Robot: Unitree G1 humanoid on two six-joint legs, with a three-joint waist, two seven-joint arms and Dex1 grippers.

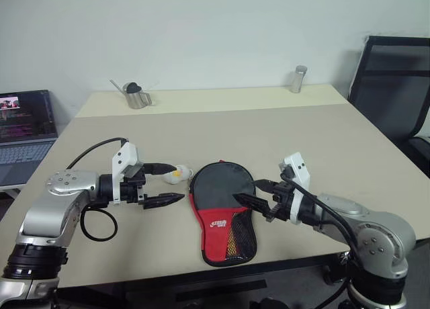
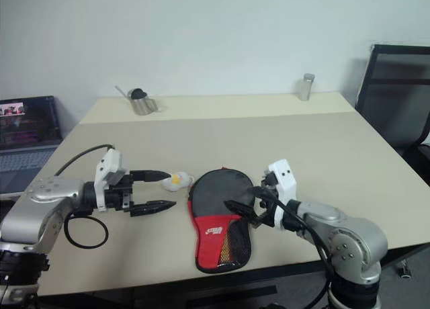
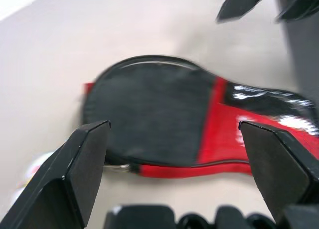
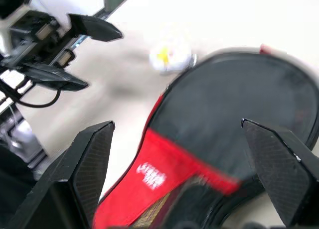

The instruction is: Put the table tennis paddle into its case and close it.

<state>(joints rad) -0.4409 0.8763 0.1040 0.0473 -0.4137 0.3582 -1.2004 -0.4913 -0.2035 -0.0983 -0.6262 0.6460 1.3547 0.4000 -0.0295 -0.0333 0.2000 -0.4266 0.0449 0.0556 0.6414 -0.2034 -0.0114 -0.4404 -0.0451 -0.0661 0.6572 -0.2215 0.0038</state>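
The case [image 1: 220, 208] lies flat near the table's front edge, black at its round far part and red with a white logo and a mesh pocket at its near part. The table tennis paddle is hidden. My left gripper [image 1: 169, 184] hovers open just left of the case, pointing at it, with nothing between its fingers. On the case's right side my right gripper [image 1: 252, 193] is open above its edge, holding nothing. The left wrist view looks across the case [image 3: 159, 114]; the right wrist view shows the case [image 4: 234, 109] and the left gripper [image 4: 87, 52] beyond.
A small white and yellow object [image 1: 176, 175] lies by the case's far left rim. A metal watering can [image 1: 136, 95] and a metal cylinder [image 1: 298, 78] stand at the table's far edge. A laptop [image 1: 23, 127] sits off to the left, a black chair [image 1: 396, 87] to the right.
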